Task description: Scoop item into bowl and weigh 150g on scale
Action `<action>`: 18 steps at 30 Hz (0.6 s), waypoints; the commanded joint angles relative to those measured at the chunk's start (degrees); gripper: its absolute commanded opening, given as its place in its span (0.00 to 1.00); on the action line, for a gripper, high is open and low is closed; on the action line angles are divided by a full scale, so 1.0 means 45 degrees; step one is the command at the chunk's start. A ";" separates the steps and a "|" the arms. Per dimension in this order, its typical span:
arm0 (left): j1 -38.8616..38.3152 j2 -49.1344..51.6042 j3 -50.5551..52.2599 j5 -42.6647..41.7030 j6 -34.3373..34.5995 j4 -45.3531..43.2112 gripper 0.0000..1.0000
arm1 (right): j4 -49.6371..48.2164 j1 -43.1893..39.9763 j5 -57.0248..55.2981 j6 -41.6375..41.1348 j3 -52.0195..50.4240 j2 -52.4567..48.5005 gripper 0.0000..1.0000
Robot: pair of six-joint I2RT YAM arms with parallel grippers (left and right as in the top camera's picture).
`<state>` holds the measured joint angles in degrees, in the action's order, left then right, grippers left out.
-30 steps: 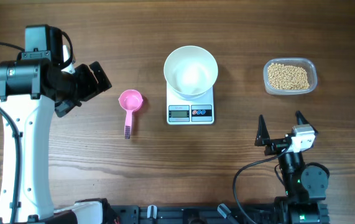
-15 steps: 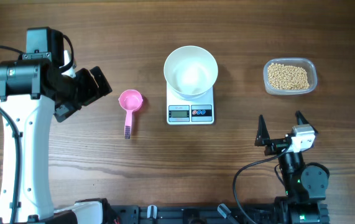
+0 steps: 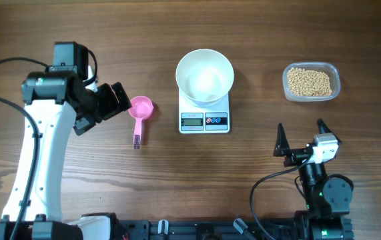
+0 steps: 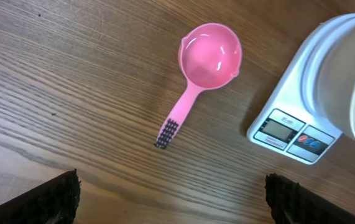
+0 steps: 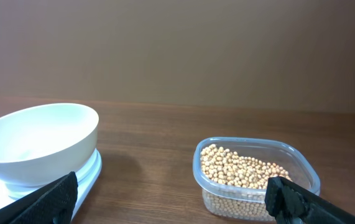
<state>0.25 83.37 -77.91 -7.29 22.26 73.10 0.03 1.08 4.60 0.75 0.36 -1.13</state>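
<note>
1 bowl (image 3: 205,77) | 1 scale (image 3: 205,121) | 1 scoop (image 3: 139,109) | 1 tub (image 3: 337,81) — beans (image 3: 310,82) many

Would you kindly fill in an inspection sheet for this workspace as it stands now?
Surface: wooden table, no spilled beans seen.
Job's things: empty white bowl sits on the scale; beans in a clear tub right of it; empty pink scoop lies left of the scale.
Clutter: nothing seen.
Grippers: left gripper hovers by the scoop, jaws open, empty; right gripper near the front edge, jaws open, empty.
Cables: black cables loop beside both arms, apart from the job's things.
Surroundings: plain brown wall behind the table.
</note>
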 commanded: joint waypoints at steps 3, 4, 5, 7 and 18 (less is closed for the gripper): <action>-0.0034 0.0010 0.0126 -0.0253 0.0155 0.0170 1.00 | -0.0024 -0.0005 -0.0170 0.0151 -0.0015 0.0024 1.00; -0.0034 0.0010 0.0126 -0.0248 0.0151 0.0311 1.00 | -0.0024 -0.0005 -0.0165 0.0151 -0.0015 0.0024 0.99; -0.0034 0.0010 0.0155 -0.0253 0.0160 0.0398 1.00 | -0.0024 -0.0005 -0.0170 0.0151 -0.0015 0.0024 1.00; -0.0034 0.0015 0.0262 -0.0369 0.0165 0.0627 1.00 | -0.0024 -0.0005 -0.0165 0.0151 -0.0015 0.0024 1.00; -0.0034 0.0034 0.2535 -0.1355 0.0141 -0.0923 0.99 | -0.0024 -0.0005 -0.0170 0.0151 -0.0015 0.0024 1.00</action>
<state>0.25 83.37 -70.02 -8.82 22.46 71.94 0.01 1.08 4.60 0.75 0.36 -1.13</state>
